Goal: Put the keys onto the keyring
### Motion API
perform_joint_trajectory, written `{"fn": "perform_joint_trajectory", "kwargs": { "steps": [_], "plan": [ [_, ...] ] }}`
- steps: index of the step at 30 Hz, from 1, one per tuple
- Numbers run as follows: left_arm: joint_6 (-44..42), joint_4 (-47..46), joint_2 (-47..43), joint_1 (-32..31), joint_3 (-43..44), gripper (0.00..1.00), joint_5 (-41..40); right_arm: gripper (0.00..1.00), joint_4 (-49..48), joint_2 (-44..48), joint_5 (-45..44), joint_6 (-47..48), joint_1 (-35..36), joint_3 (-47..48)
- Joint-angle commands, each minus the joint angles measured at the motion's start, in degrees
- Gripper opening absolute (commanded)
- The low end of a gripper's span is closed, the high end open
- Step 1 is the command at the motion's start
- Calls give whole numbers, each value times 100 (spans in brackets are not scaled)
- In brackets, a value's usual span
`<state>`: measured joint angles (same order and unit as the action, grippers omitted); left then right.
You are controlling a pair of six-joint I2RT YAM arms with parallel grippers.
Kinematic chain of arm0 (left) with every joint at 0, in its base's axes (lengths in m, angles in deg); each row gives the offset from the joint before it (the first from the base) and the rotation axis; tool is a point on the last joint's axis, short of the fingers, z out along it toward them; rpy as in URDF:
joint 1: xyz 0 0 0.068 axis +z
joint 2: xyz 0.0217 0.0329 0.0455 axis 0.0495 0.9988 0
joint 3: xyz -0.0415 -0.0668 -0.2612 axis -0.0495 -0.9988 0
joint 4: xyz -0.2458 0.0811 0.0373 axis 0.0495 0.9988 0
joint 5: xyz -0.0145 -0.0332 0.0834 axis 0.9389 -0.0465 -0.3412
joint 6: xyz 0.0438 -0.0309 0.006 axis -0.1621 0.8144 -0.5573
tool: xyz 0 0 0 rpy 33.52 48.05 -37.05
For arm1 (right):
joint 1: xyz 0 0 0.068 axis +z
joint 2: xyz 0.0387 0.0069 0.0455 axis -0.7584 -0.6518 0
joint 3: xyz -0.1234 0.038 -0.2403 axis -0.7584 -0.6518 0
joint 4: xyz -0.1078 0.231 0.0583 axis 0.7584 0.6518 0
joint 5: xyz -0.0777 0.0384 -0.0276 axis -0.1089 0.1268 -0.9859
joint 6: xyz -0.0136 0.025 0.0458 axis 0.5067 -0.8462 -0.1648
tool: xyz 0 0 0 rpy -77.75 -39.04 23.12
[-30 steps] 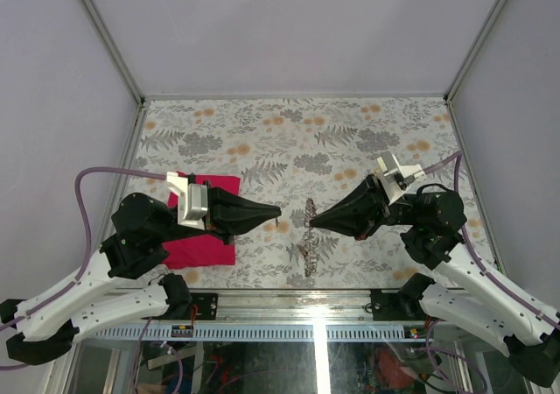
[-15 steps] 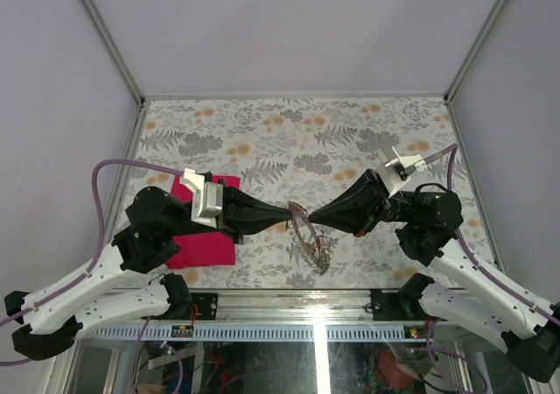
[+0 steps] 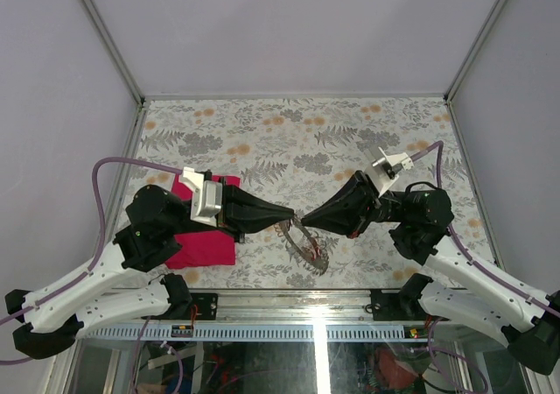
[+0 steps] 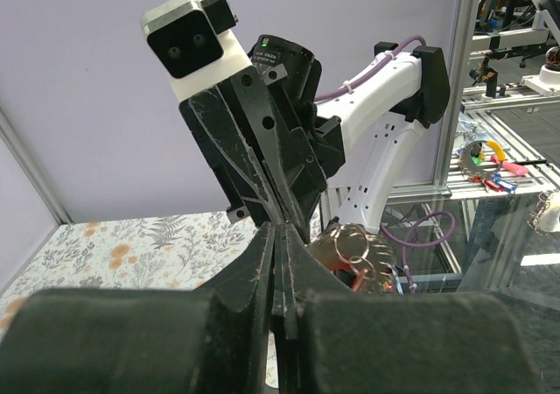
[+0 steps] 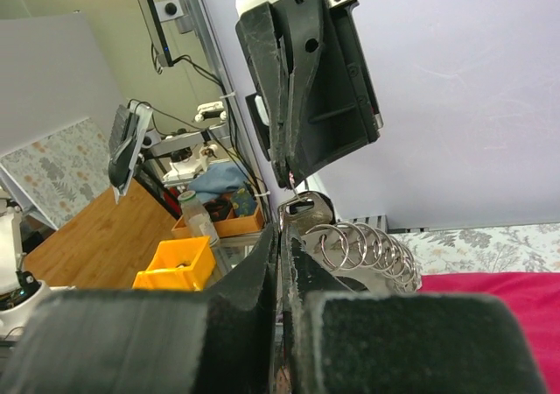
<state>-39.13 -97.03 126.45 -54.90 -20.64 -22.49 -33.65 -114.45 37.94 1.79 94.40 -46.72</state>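
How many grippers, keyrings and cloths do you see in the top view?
grippers: 2 (left gripper, right gripper)
keyring: 1
magenta cloth: 1
Total: 4

You have pale lilac walls point(image 3: 289, 26) on three sides, aluminium posts point(image 3: 105, 37) at the corners, and a floral-printed tabletop point(image 3: 289, 140) (grey ferns, orange blooms); beyond the frame, a wooden bench point(image 5: 79, 245) with a yellow bin point(image 5: 175, 267).
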Motion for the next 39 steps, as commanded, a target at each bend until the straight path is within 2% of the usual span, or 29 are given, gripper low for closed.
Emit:
{"fn": "perform_joint_trajectory", "kwargs": {
  "steps": [1, 39],
  "plan": [
    [36, -371, -10, 4, 199, 0, 112, 0, -208, 13, -162, 198, 217, 183],
    [100, -235, 114, 12, 274, 0, 520, 0, 43, 250, -406, 541, 369, 216]
  ]
}}
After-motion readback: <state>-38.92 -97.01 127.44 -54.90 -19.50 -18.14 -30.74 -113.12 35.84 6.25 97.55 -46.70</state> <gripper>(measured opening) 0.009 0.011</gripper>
